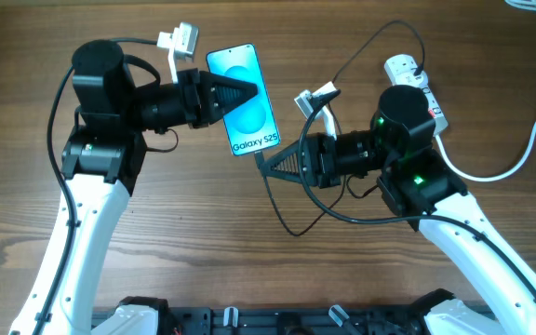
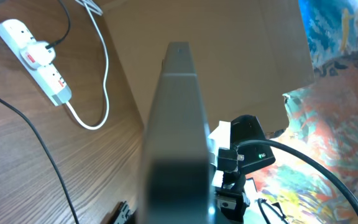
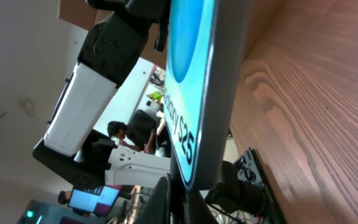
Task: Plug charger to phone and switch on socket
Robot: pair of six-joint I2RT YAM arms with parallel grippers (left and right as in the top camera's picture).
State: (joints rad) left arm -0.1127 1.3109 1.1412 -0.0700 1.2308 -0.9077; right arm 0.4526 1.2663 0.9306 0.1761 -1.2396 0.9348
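The phone (image 1: 252, 123), cyan screen with black text at its lower end, is held off the table by my left gripper (image 1: 241, 94), which is shut on its upper middle. In the left wrist view the phone is a grey edge-on slab (image 2: 176, 112) hiding the fingers. My right gripper (image 1: 266, 168) sits just below the phone's lower end, shut on the tip of the charger, whose thin black cable (image 1: 292, 223) loops back to the socket (image 1: 417, 79). In the right wrist view the phone's lower end (image 3: 194, 74) hangs right above the fingertips (image 3: 179, 199). The connector itself is hidden.
The socket also shows in the left wrist view (image 2: 39, 56) with a plug in it. Its thick white cord (image 1: 519, 158) curves off to the right edge of the overhead view. A black rail (image 1: 249, 321) runs along the table's front edge.
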